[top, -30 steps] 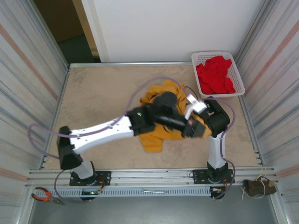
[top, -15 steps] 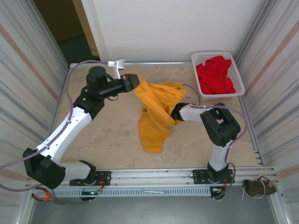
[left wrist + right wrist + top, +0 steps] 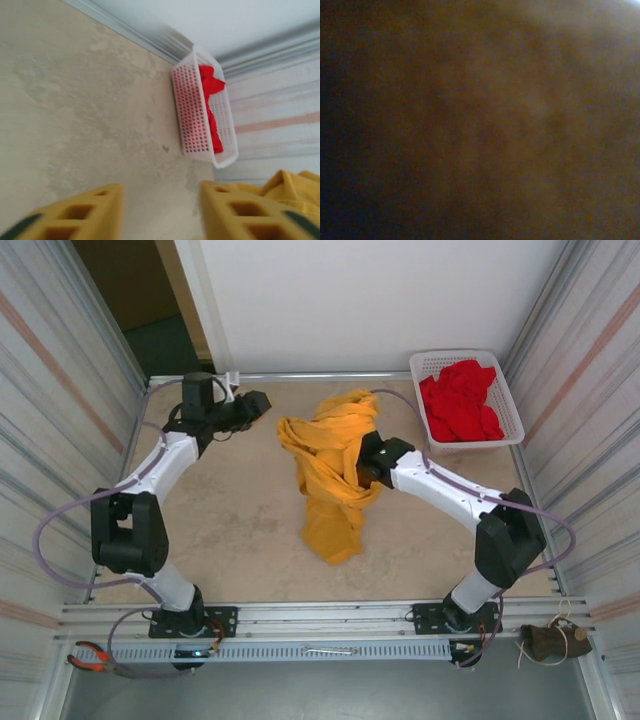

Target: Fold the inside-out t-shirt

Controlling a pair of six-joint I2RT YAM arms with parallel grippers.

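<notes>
The inside-out t-shirt (image 3: 330,475) is a mustard-yellow bunch in the middle of the table, lifted at its top and trailing down toward the near side. My right gripper (image 3: 361,467) is buried in its right flank, shut on the cloth. In the right wrist view dark brown fabric lies against the lens. My left gripper (image 3: 258,402) hovers at the far left, apart from the shirt. In the left wrist view its yellow fingers (image 3: 95,212) stand open over bare table, nothing between them, with a corner of the t-shirt (image 3: 295,187) at lower right.
A white perforated basket (image 3: 505,390) holding bright red garments (image 3: 460,400) sits at the far right corner; the basket (image 3: 192,110) also appears in the left wrist view. Metal walls enclose the table on the left, right and far sides. Pliers (image 3: 95,657) lie beyond the near rail.
My left gripper has let go of the shirt, opened and drawn back to the far left. The released cloth has slumped toward the right gripper, which still holds it and has risen.
</notes>
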